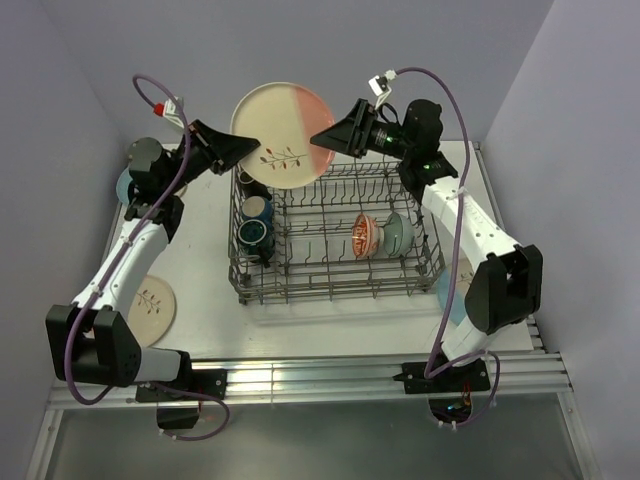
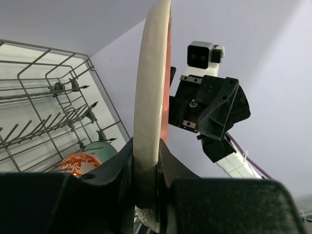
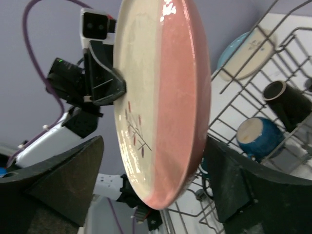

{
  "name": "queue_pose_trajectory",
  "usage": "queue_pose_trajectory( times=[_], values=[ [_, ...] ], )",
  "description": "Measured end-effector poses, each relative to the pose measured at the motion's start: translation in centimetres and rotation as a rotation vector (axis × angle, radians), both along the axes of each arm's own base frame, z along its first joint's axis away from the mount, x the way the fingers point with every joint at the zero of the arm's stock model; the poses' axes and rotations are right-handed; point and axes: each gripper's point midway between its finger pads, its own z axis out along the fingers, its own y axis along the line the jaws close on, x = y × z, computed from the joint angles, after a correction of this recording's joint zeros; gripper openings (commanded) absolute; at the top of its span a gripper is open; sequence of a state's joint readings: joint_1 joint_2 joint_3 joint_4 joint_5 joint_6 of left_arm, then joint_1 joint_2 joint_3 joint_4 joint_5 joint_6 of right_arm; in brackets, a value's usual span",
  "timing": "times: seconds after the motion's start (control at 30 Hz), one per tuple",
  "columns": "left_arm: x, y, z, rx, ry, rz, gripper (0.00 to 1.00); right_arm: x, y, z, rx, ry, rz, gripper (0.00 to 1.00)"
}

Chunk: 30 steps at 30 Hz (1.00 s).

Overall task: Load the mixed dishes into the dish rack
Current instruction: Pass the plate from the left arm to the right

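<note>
White counter [image 1: 200, 290] under pale walls: from above, the pink-and-cream plate [image 1: 283, 135] is held upright over the far left corner of the dish rack [image 1: 340, 292], between my two sets of jaws. Left wrist: my left jaws are nearly shut, pinching its rim, the disc rising straight away from them. Right wrist: my right jaws gape wide astride its pink edge, not closed on it, and the rack lies below.

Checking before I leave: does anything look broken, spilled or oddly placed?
Nothing broken or spilled. One plate hangs midair over the far edge of the rack, pinched by the left gripper, the open right gripper straddling its opposite rim.
</note>
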<state>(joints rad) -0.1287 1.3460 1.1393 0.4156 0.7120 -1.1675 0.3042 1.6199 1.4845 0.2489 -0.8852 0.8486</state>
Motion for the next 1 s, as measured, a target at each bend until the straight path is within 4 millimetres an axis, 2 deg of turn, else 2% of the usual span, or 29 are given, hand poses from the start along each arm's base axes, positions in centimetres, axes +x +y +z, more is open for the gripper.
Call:
queue_pose_trajectory(
  times=[0.03, 0.1, 0.17, 0.2, 0.3, 0.37, 0.4, 0.47, 0.5, 0.53, 0.57, 0.7, 0.8, 0.87, 0.9, 1.0],
  values=[
    [0.0, -0.2, -0.2, -0.001, 0.002, -0.004, 0.00, -0.2, 0.1, -0.3, 0.011, 0.015, 0.014, 0.79],
    [0.0, -0.6, -0.7, -0.002, 0.011, -0.011, 0.00, -0.5, 0.3, -0.8, 0.033, 0.040, 0.045, 0.72],
    [-0.1, -0.9, -1.2, -0.006, 0.021, -0.017, 0.00, -0.6, 0.4, -1.2, 0.057, 0.065, 0.066, 0.60],
    [-0.1, -1.0, -1.3, -0.009, 0.022, -0.019, 0.00, -0.6, 0.5, -1.6, 0.068, 0.084, 0.080, 0.49],
    [-0.2, -1.3, -1.3, -0.018, 0.018, -0.025, 0.00, -0.2, 0.6, -2.1, 0.104, 0.129, 0.117, 0.31],
    [-0.2, -1.5, -1.3, -0.020, 0.017, -0.030, 0.01, -0.1, 0.8, -2.3, 0.125, 0.163, 0.143, 0.14],
    [-0.1, -1.6, -1.4, -0.022, 0.017, -0.034, 0.04, -0.2, 0.6, -2.1, 0.141, 0.187, 0.161, 0.00],
    [-0.1, -1.6, -1.3, -0.031, 0.013, -0.038, 0.13, -0.3, 0.5, -1.9, 0.153, 0.191, 0.179, 0.00],
    [-0.1, -1.7, -1.3, -0.033, 0.012, -0.037, 0.26, -0.3, 0.5, -1.8, 0.161, 0.191, 0.183, 0.00],
    [-0.2, -1.7, -1.2, -0.036, 0.013, -0.040, 0.32, -0.4, 0.4, -1.6, 0.164, 0.190, 0.189, 0.00],
    [-0.2, -1.7, -1.1, -0.039, 0.010, -0.039, 0.43, -0.5, 0.4, -1.5, 0.166, 0.186, 0.194, 0.00],
    [-0.1, -1.8, -0.9, -0.038, -0.008, -0.029, 0.57, -0.9, 0.2, -1.8, 0.151, 0.183, 0.230, 0.00],
    [0.2, -1.7, -1.2, -0.023, -0.011, -0.016, 0.63, -0.6, -0.3, -2.2, 0.138, 0.180, 0.235, 0.00],
    [0.5, -1.6, -1.5, -0.004, -0.004, 0.002, 0.65, -0.1, -0.9, -2.3, 0.120, 0.170, 0.220, 0.00],
    [0.7, -1.4, -1.6, 0.011, -0.003, 0.016, 0.71, 0.3, -1.3, -2.3, 0.107, 0.159, 0.207, 0.00],
    [1.7, -0.3, -2.0, 0.068, 0.008, 0.089, 0.74, 1.7, -2.5, -2.0, 0.059, 0.113, 0.153, 0.00]
  ],
)
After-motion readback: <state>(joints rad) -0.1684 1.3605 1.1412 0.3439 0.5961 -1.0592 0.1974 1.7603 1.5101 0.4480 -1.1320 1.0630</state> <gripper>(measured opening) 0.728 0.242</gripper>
